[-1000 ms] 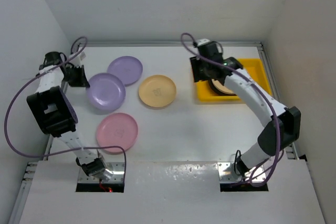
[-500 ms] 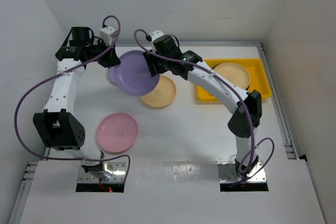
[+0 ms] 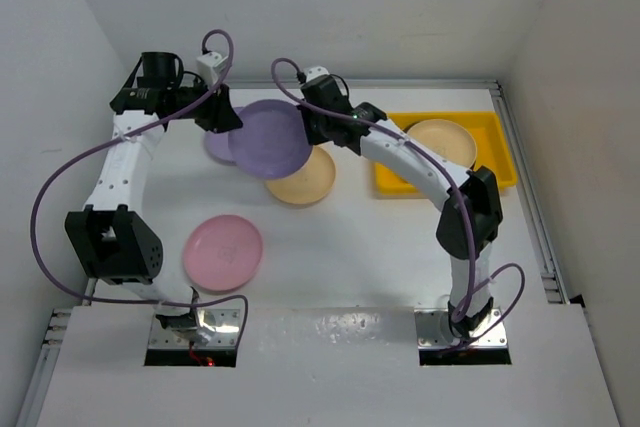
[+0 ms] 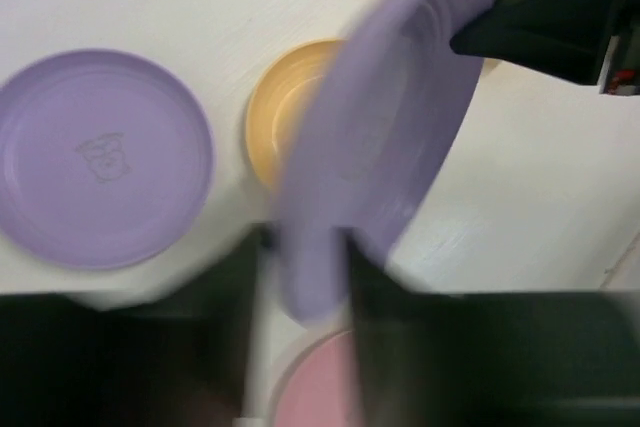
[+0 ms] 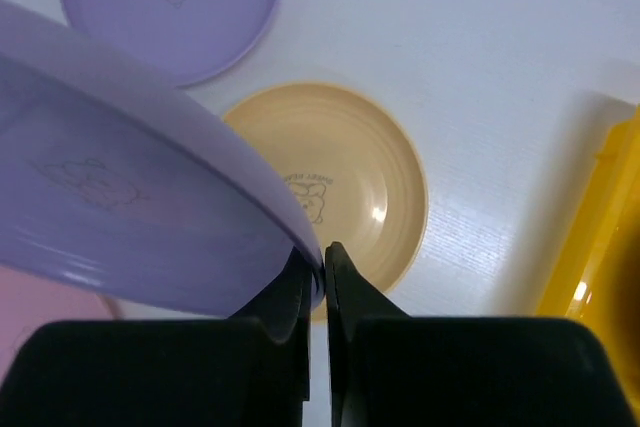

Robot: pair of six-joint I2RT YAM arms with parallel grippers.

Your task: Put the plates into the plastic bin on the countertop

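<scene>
Step in hand: lilac plate is hanging in the air above the worktop, pinched at its right rim by the right arm as the left one is letting go; it is looking like a handover on the way to the yellow bin.
Left gripper: its fingers are opening around the plate's left rim, though blur in the wrist view is hiding the exact contact.
Right gripper: its fingers are closing tightly on the thin right rim.
Bin contents: 1 cream plate is already lying inside.
Waiting: second lilac plate, yellow-orange plate and pink plate are lying flat on the worktop.
Next move: I judge the left gripper should be moving clear before the right arm swings toward the bin.
Materials: plates are looking smooth, matte, shallow and round; the worktop is showing a glossy white finish.
</scene>
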